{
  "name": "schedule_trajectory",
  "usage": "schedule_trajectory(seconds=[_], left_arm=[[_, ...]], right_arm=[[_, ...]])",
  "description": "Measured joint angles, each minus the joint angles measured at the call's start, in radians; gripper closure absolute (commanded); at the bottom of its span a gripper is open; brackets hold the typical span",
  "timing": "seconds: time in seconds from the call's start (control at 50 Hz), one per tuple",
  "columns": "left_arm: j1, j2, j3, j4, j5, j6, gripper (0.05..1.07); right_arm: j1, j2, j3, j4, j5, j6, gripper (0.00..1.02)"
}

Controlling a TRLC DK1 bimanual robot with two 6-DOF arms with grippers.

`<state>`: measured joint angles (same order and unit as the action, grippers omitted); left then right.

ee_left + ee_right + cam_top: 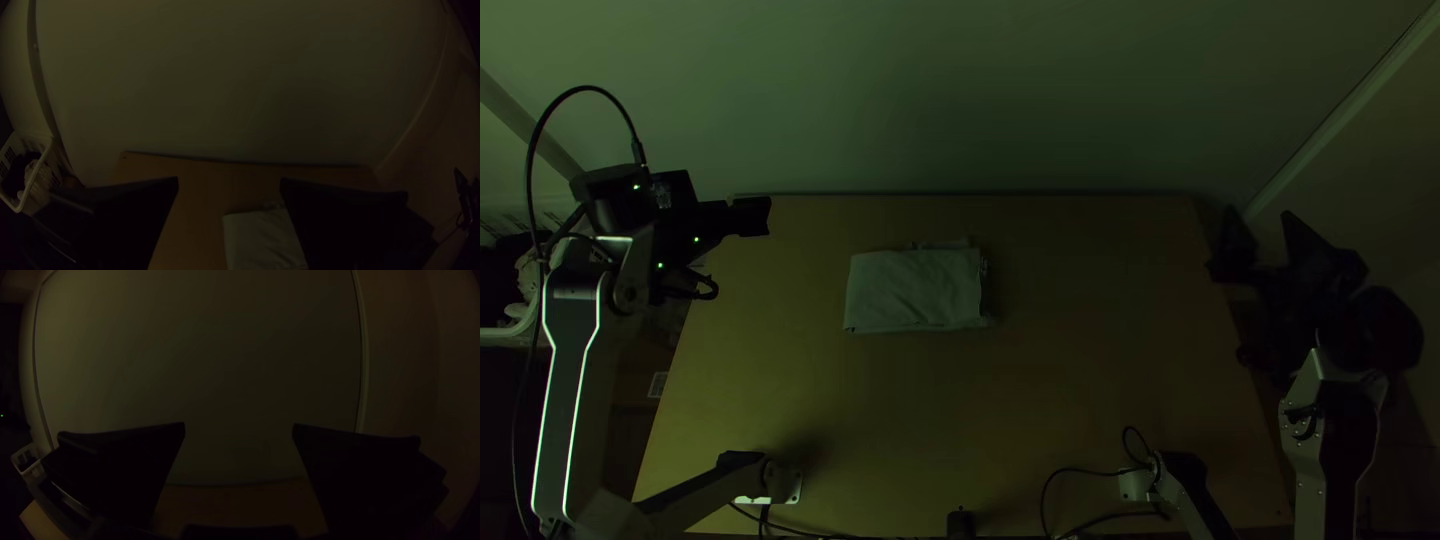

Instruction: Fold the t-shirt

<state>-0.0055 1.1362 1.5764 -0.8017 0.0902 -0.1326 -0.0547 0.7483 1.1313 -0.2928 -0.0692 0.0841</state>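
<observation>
The pale t-shirt (912,290) lies folded into a compact, roughly rectangular bundle on the table, a little uneven along its far and right edges. Left of its far side, my left gripper (751,216) is over the table's far left corner, apart from the cloth. My right gripper (1266,226) stands open beyond the table's right edge, well away from the shirt. In the left wrist view the left gripper (229,183) is open with nothing held, and part of the t-shirt (257,240) shows below. The right wrist view shows the right gripper (239,428) with its fingers wide apart and nothing between them.
Bare wooden table (1100,340) surrounds the shirt. The bases of my two arms, with cables, stand along the near edge, beside a small black object (961,524). A pale wall (960,100) rises behind the table. A white basket (37,182) holds dark items at the left.
</observation>
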Motion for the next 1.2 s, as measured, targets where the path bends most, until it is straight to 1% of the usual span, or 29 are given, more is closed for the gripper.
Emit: schedule_trajectory(seconds=[0.14,0.24,0.44,0.52,0.6,0.76,0.8,0.84,0.96,1.04,1.2], left_arm=[[0.067,-0.157,-0.163,0.090,0.000,0.007,0.10],[0.128,-0.270,-0.298,0.198,0.000,0.011,0.10],[0.217,-0.458,-0.518,0.309,0.000,0.010,0.10],[0.229,-0.538,-0.601,0.341,0.000,0.010,0.10],[0.235,-0.631,-0.697,0.389,0.000,0.011,0.10],[0.248,-0.855,-0.924,0.446,-0.001,0.011,0.10],[0.248,-0.908,-0.974,0.447,-0.001,0.016,0.10],[0.248,-0.951,-1.019,0.454,-0.001,0.024,0.10],[0.257,-1.082,-1.152,0.491,-0.006,0.062,0.10],[0.266,-1.126,-1.221,0.517,-0.032,0.086,0.10],[0.274,-1.131,-1.317,0.650,-0.046,0.108,0.10]], right_arm=[[0.000,-0.054,-0.051,0.001,0.000,-0.008,0.04],[0.000,-0.100,-0.098,0.002,0.000,-0.008,0.04],[0.000,-0.215,-0.204,0.019,0.000,-0.015,0.04],[0.000,-0.279,-0.262,0.031,0.000,-0.027,0.04],[0.000,-0.356,-0.338,0.055,0.000,-0.039,0.07],[0.000,-0.530,-0.545,0.072,0.000,-0.087,0.07],[0.000,-0.566,-0.593,0.072,0.000,-0.093,0.07],[0.000,-0.600,-0.639,0.072,0.000,-0.098,0.10],[0.002,-0.705,-0.783,0.105,0.000,-0.123,0.10],[0.004,-0.739,-0.863,0.132,0.000,-0.123,0.10],[0.006,-0.743,-0.966,0.230,0.000,-0.122,0.10]])
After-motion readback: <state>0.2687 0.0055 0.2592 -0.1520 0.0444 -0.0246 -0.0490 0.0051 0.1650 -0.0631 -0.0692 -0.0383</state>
